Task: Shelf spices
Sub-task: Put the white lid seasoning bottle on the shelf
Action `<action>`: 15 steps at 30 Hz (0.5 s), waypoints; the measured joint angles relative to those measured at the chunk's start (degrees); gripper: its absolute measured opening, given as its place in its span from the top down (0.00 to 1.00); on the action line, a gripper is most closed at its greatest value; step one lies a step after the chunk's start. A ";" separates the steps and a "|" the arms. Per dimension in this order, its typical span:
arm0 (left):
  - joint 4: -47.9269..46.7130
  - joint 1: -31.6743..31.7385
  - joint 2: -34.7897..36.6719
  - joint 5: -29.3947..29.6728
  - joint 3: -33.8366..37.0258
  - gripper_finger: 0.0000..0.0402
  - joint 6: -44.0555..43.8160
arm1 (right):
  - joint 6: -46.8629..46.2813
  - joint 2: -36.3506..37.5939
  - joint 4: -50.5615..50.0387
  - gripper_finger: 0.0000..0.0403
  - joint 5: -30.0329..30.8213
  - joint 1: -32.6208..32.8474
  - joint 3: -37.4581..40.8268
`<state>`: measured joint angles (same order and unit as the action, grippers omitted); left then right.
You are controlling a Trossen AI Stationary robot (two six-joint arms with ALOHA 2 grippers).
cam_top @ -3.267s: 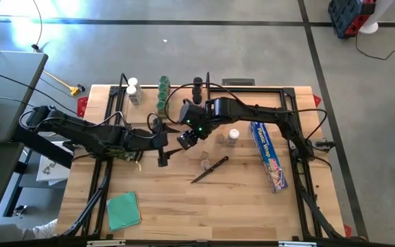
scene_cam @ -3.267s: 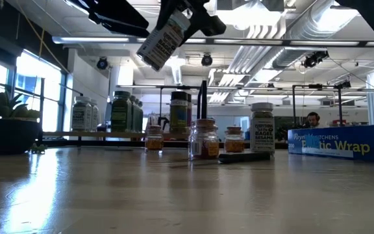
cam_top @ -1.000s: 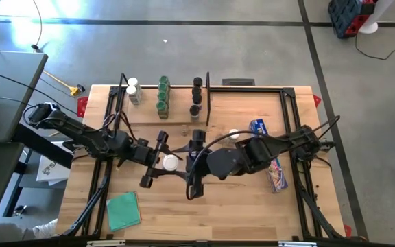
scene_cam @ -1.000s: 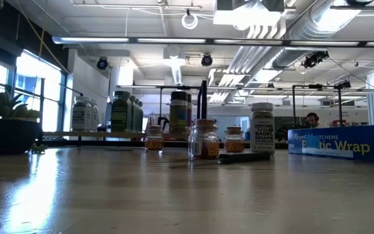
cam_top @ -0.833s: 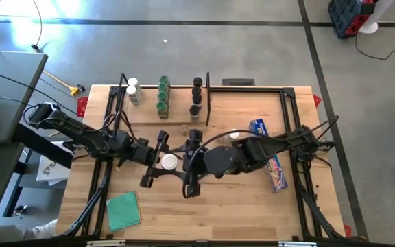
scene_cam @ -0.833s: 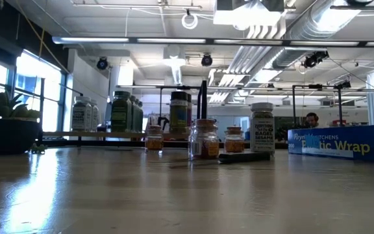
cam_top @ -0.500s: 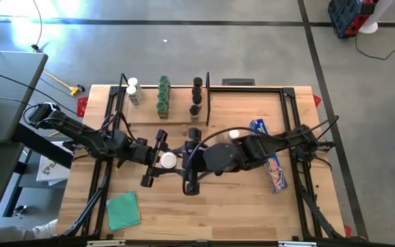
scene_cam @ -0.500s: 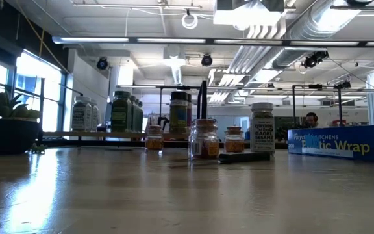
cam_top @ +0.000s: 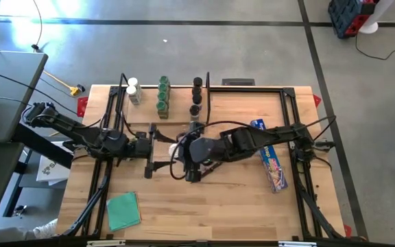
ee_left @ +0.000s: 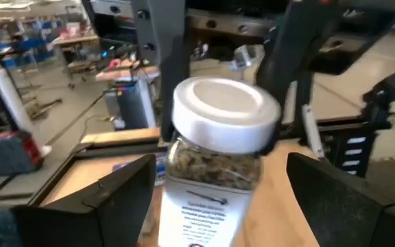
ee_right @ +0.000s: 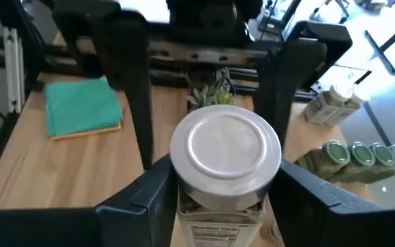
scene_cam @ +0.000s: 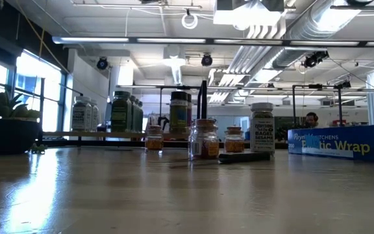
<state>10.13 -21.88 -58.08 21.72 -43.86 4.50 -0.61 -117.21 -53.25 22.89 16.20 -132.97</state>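
The white-capped spice jar [ee_right: 225, 147] is up in the air over the middle of the table [cam_top: 204, 213], caught between both arms. The right gripper [ee_right: 225, 202] has its fingers pressed against the jar's sides, a firm hold. The left gripper [ee_left: 218, 195] faces it from the other side with its fingers spread wide, clear of the glass on both sides and gripping nothing. Behind them, the shelf [cam_top: 146, 104] runs along the far edge between two black rods and carries white-capped jars [cam_top: 133, 90], green-capped jars [cam_top: 162, 94] and black-capped jars [cam_top: 196, 92]. There are bare gaps between those groups. A few loose jars [scene_cam: 203, 140] and a dark-handled knife [scene_cam: 245, 156] stand on the table in front of the shelf, under the right arm. The blue wrap box [cam_top: 269, 156] lies off to the right. A green cloth [cam_top: 123, 209] sits near the front left edge, with plenty of open wood across the near half.
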 joint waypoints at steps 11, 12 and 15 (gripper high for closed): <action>-27.81 -2.85 4.50 -0.99 -8.02 0.19 -7.58 | -0.88 -3.08 11.57 0.56 -1.99 -1.74 15.13; -28.86 -4.02 5.30 -2.03 -8.29 0.19 -7.94 | -0.91 -3.12 14.80 0.56 -2.42 -1.84 18.03; -29.66 -8.11 7.47 -3.62 -8.26 0.19 -7.51 | -1.53 -3.15 26.75 0.57 -4.79 -2.07 26.54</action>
<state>-19.53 -29.99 -50.62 18.10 -52.12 -3.00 -2.14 -120.36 -26.51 18.10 14.13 -106.43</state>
